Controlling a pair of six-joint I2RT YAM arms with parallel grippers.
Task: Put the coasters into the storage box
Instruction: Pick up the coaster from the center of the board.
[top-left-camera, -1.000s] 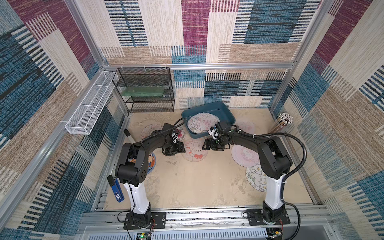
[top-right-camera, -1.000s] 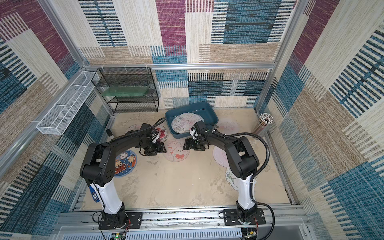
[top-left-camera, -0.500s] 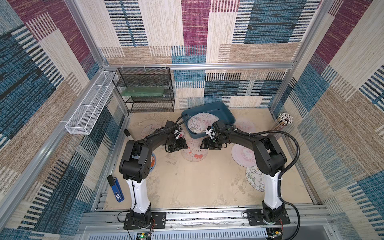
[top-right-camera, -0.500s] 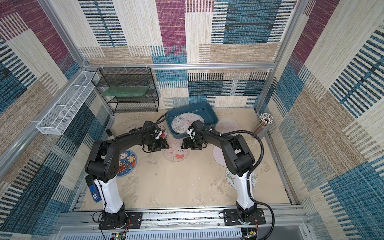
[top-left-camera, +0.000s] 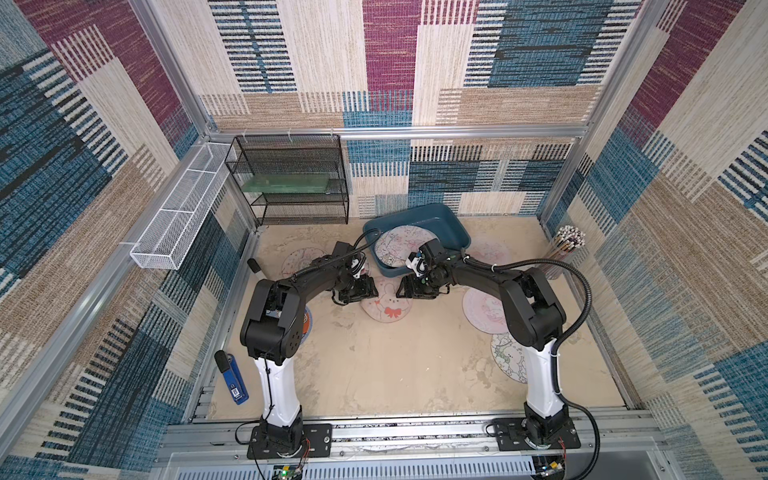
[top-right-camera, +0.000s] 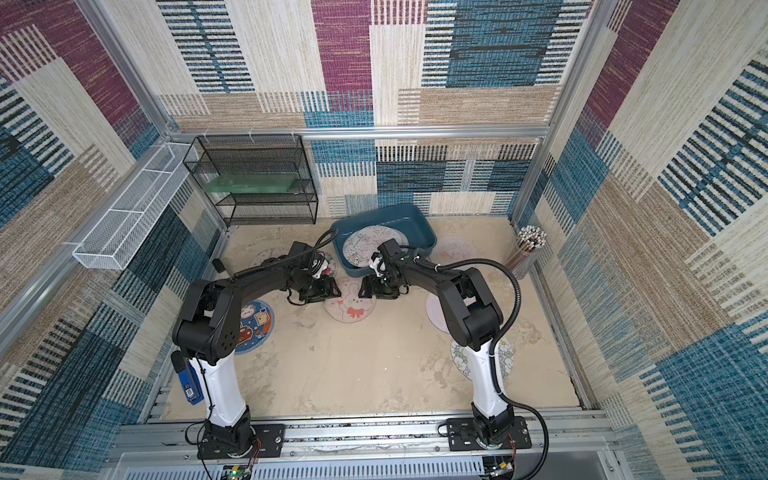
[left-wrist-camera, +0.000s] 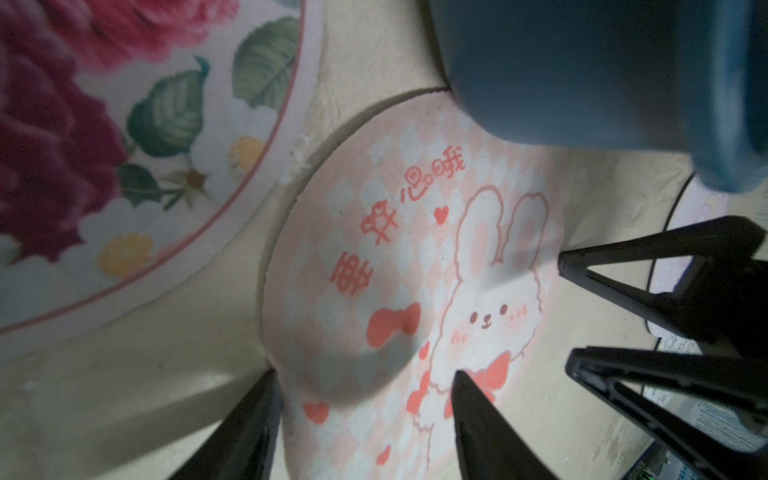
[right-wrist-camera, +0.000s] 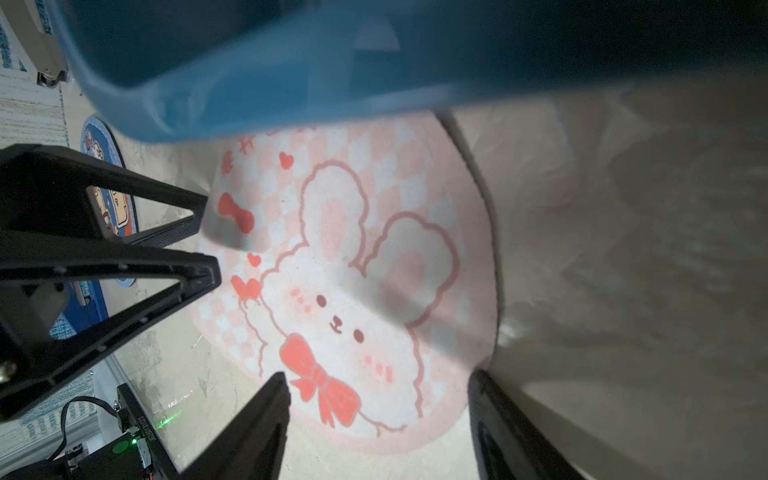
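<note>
- In both top views the storage box (top-left-camera: 451, 226) (top-right-camera: 415, 224) stands at the back of the worktop (top-left-camera: 395, 374). Pale coasters (top-left-camera: 399, 245) lie inside it.
- Just in front of the box's near corner, the bunny coaster (top-left-camera: 386, 311) (top-right-camera: 351, 309) lies flat on the worktop. The left tool (top-left-camera: 372, 294) and the right tool (top-left-camera: 400, 292) face each other across it, low at its opposite edges.
- Other mats lie loose. A pink coaster (top-left-camera: 482, 309) and a green-and-white coaster (top-left-camera: 507, 357) are by the right arm, and a dark blue coaster (top-right-camera: 253, 328) is by the left arm.
- Left wrist view: the left tool (left-wrist-camera: 363, 374) has its fingers apart. One tip is over the bunny coaster (left-wrist-camera: 415, 270) and the other is just off its rim, with nothing clamped. The storage box (left-wrist-camera: 582, 62) overhangs the coaster's far edge. A flower coaster (left-wrist-camera: 104, 124) lies just beside it. The right tool (left-wrist-camera: 565, 309) shows opposite, also spread.
- Right wrist view: the right tool (right-wrist-camera: 380, 376) is likewise spread. One tip is over the bunny coaster (right-wrist-camera: 353, 249) and the other is just beyond its rim, gripping nothing. The storage box (right-wrist-camera: 291, 62) hangs above, and the left tool (right-wrist-camera: 210, 237) is opposite with the dark blue coaster (right-wrist-camera: 95, 137) behind it.
</note>
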